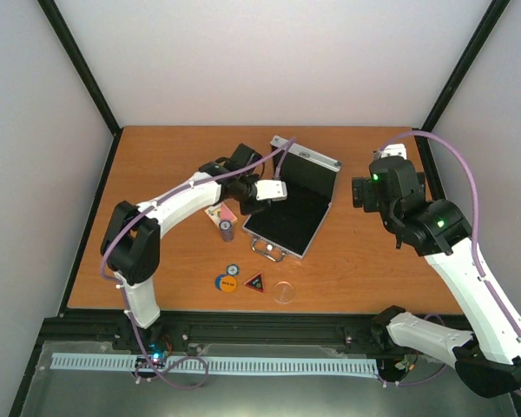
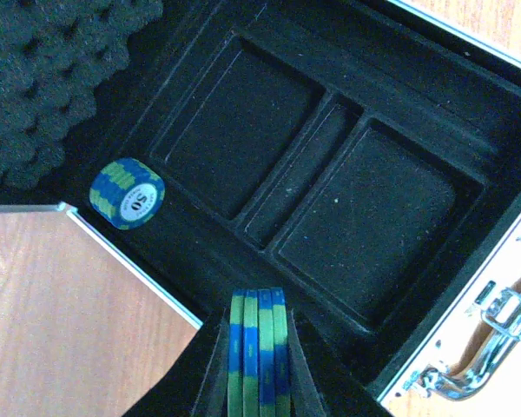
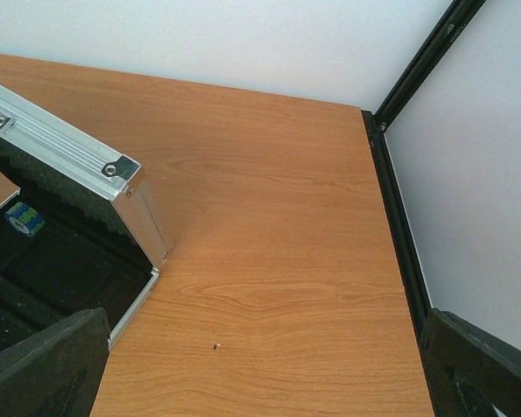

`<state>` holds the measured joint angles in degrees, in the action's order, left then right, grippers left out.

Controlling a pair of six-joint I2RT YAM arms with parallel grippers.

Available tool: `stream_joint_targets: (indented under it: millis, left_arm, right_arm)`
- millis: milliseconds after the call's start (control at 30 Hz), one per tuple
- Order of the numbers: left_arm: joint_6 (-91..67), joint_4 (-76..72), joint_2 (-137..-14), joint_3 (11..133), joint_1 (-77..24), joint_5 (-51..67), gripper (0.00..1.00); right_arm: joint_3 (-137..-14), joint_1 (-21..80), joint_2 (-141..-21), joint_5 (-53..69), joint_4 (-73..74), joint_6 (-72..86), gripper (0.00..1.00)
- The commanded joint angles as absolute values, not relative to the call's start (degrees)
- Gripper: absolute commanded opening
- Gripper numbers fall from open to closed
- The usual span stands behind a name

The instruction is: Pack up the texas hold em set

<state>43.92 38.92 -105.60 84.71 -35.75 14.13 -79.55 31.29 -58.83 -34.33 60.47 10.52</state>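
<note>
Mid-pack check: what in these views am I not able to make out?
- Top view: the body of the left gripper hides the held chips.
- Left wrist: held chips cut off by the bottom edge.
- Top view: card pack partly behind the left arm, print too small.
- Right wrist: case interior mostly cut off by the left edge.

I'm working in a robotics lab test cell. An orange-brown wood-grain surface (image 1: 174, 165) is boxed in by plain white panel walls (image 1: 269, 52) on black metal frame posts (image 1: 82, 65). A white-and-black left robot arm (image 1: 169, 201) and a matching right robot arm (image 1: 464, 274) are bolted to a black metal rail (image 1: 269, 328), trailing purple cables (image 1: 465, 171).
</note>
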Motion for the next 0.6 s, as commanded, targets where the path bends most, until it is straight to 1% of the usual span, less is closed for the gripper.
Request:
stream_joint_targets:
  millis: [0, 167, 433, 567]
  left_arm:
    - [51.7, 32.5, -103.6, 82.7, -36.1, 14.9, 0.01]
    - [55.3, 29.9, -105.4, 81.7, -36.1, 15.0, 0.01]
    - [59.7, 29.5, -110.8, 84.9, -36.0, 18.1, 0.01]
    - [63.2, 29.5, -112.8, 86.1, -36.0, 17.5, 0.01]
  right_arm:
    - [-79.3, 30.1, -58.8, -32.9, 59.3, 9.6, 1.0]
    - [-79.4, 29.6, -59.1, -31.5, 59.7, 9.3, 1.0]
    - [-79.0, 29.1, -59.8, -30.9, 60.1, 8.6, 1.0]
    - [-78.4, 28.7, -60.0, -30.5, 59.7, 8.3, 1.0]
